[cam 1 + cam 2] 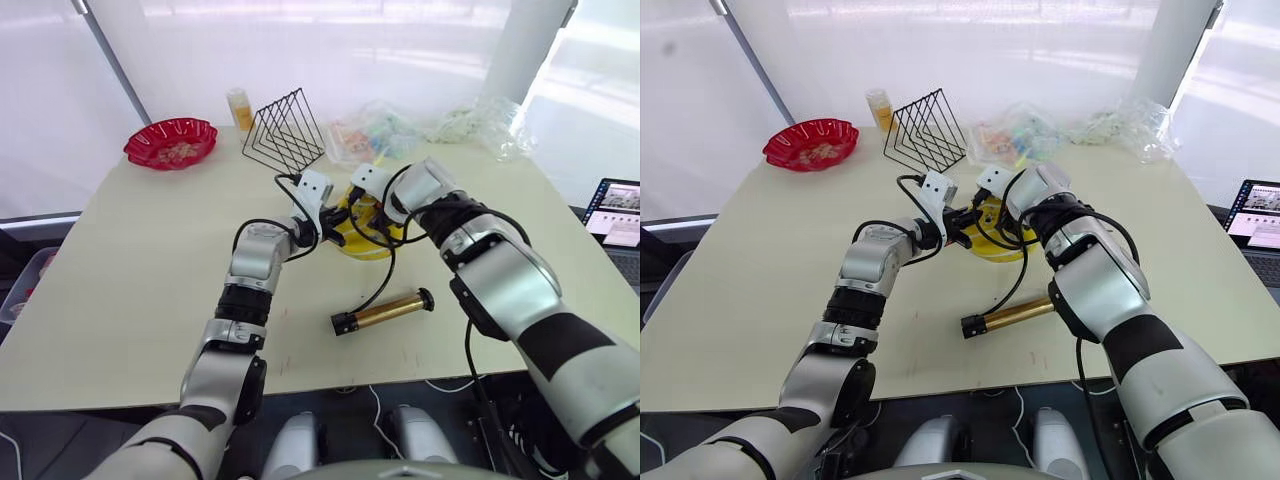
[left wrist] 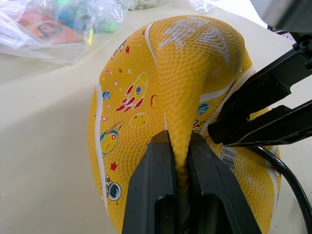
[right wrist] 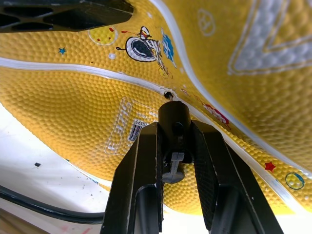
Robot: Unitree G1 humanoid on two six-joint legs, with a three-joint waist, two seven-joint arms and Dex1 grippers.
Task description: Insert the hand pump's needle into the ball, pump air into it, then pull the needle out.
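On table (image 1: 120, 280), left hand (image 2: 178, 161) pinches ball (image 2: 195, 73); right hand (image 3: 173, 146) clamps needle (image 3: 170, 105) fitting at valve.

You get bright, even daylight from the white backdrop behind the table (image 1: 120, 300); it washes out to near-white along the top. Shadows under the arms are soft and faint. Mild glare runs along the hand pump (image 1: 385, 311) barrel. Your head views bend slightly at the edges. Wrist views: the ball (image 2: 195, 83) texture is crisp, the nearest black fingers (image 2: 156, 195) soft-edged.
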